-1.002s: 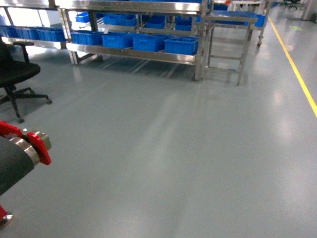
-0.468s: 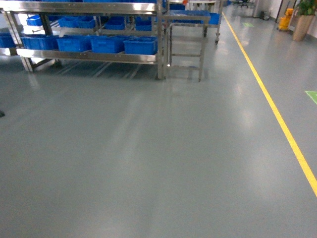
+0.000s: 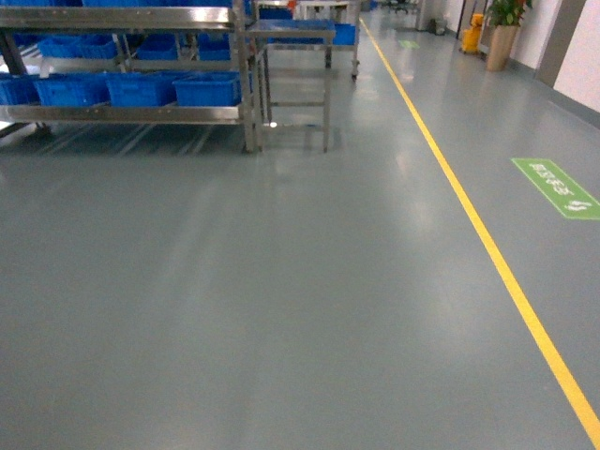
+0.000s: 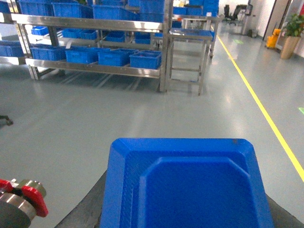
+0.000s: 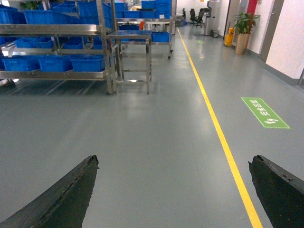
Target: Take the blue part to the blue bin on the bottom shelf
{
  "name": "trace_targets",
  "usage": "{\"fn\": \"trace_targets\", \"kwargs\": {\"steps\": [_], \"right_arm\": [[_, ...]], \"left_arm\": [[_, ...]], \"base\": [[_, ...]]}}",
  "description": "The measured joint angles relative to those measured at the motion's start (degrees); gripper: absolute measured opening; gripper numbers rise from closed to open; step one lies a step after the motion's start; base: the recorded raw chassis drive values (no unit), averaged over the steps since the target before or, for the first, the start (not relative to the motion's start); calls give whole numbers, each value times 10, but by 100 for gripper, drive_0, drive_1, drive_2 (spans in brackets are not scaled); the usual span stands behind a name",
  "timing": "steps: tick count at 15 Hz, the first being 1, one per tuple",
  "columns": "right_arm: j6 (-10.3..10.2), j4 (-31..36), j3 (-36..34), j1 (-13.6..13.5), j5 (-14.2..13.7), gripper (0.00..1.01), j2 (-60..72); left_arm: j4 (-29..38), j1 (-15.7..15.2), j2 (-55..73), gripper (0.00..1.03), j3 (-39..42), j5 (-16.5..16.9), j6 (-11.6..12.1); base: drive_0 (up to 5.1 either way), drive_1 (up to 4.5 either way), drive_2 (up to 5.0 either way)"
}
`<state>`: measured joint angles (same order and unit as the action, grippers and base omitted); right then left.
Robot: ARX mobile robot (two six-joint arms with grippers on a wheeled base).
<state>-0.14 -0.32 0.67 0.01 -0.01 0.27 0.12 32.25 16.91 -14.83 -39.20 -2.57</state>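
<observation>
In the left wrist view a blue part (image 4: 190, 190), a wide moulded plastic piece with chamfered corners, fills the space between my left gripper's (image 4: 187, 192) dark fingers, which are shut on it. My right gripper (image 5: 174, 161) stands open over bare floor with nothing between its fingers. The bottom shelf (image 3: 122, 114) of the steel rack is far off at the upper left and holds a row of blue bins (image 3: 206, 89). The same shelf (image 4: 95, 69) and blue bins (image 4: 145, 59) show in the left wrist view. Neither gripper shows in the head view.
A small steel stand (image 3: 295, 84) adjoins the rack's right end. A yellow floor line (image 3: 487, 244) runs away on the right, with a green floor sign (image 3: 555, 187) beyond it. A potted plant (image 3: 502, 33) stands by the far wall. A red arm joint (image 4: 28, 197) shows low left.
The head view has swung right: the rack slid toward the left edge, the black chair and red arm joint left the view, and the green sign came in.
</observation>
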Motion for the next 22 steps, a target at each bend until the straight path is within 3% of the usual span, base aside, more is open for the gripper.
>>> {"fn": "trace_targets", "kwargs": {"steps": [2,22], "right_arm": [[0,2,0,0,0,98,0],[0,2,0,0,0,98,0]], "left_arm": [[0,-1,-2,44,0,-1,0],[1,-1,-1,44,0,-2,0]], "base": [[-155,-155,-155],[1,434,-433]]}}
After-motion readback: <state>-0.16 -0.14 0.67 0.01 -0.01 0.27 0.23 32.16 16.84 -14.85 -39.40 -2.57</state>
